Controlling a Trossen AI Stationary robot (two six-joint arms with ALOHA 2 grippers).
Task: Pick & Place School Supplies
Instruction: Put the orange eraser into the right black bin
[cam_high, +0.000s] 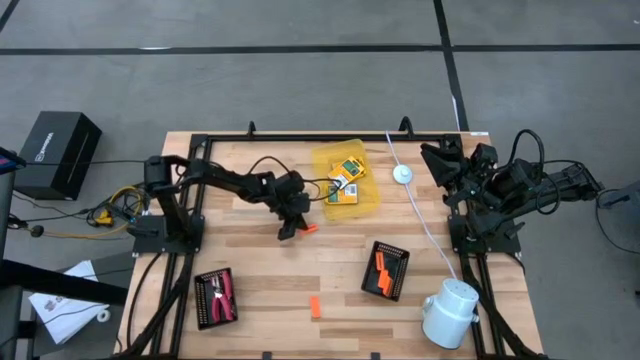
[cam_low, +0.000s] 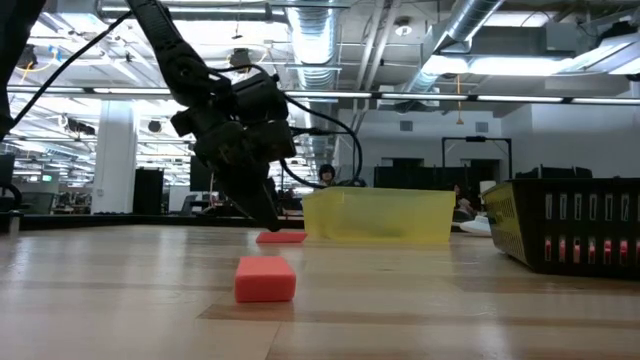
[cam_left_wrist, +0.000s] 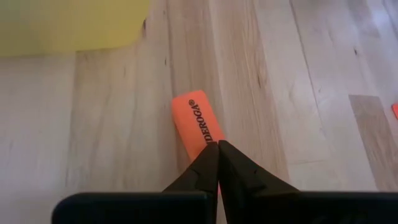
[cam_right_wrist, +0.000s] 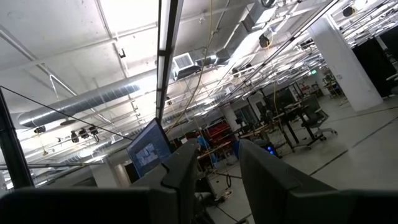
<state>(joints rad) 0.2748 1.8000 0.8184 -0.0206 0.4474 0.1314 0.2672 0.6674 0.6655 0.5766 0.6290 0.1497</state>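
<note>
An orange stick (cam_left_wrist: 194, 119) lies flat on the table just near of the translucent yellow tray (cam_high: 372, 195); it also shows in the high view (cam_high: 311, 229). My left gripper (cam_left_wrist: 217, 147) is shut and slants down over the stick's end. Yellow-and-green card boxes (cam_high: 345, 178) lie in the yellow tray. A second orange stick (cam_high: 315, 306) lies loose toward the near edge. More orange sticks (cam_high: 383, 268) sit in one black tray, and the red-handled pliers (cam_high: 221, 291) in the other. My right gripper (cam_right_wrist: 219, 168) is open and points up at the ceiling by the table's right edge. My left gripper has its shut fingertips (cam_left_wrist: 210, 155) over the end of the orange stick (cam_left_wrist: 208, 138) that is nearest the wrist. It comes from above at a slant, along the stick. The stick lies flat on the table. I cannot tell whether the tips touch it.
A white cylinder (cam_high: 450, 312) stands at the near right corner, with a white cord (cam_high: 420, 210) running to a small round disc (cam_high: 402, 174). Black trays sit at near left (cam_high: 203, 310) and near centre-right (cam_high: 398, 285). Bare wood lies between them.
</note>
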